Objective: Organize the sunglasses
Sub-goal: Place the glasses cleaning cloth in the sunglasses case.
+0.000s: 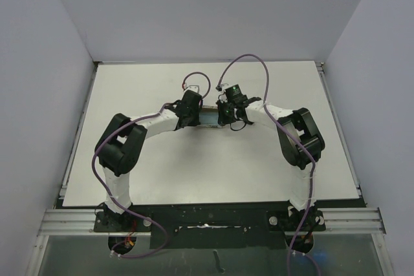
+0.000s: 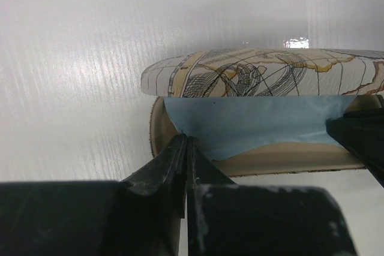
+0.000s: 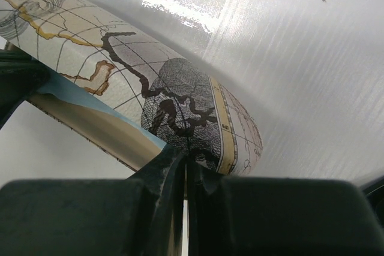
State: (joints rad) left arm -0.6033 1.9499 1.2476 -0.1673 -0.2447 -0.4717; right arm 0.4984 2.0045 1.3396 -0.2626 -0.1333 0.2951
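The oblong case (image 1: 210, 118) lies at the table's middle between my two grippers, its map-patterned lid (image 2: 264, 73) part open. The light blue cloth (image 2: 258, 127) is stretched across its tan inside (image 2: 288, 159). My left gripper (image 2: 187, 142) is shut at the case's left end, its tips on the cloth's corner. My right gripper (image 3: 186, 157) is shut at the case's right end under the lid (image 3: 120, 58), where the cloth's blue strip (image 3: 78, 97) ends. Both grippers also show in the top view, left (image 1: 196, 116) and right (image 1: 225, 116). The sunglasses are hidden.
The white table (image 1: 213, 166) is walled on the left, back and right. Purple cables loop above both wrists (image 1: 249, 63). The right gripper's dark finger (image 2: 360, 142) reaches into the case mouth in the left wrist view.
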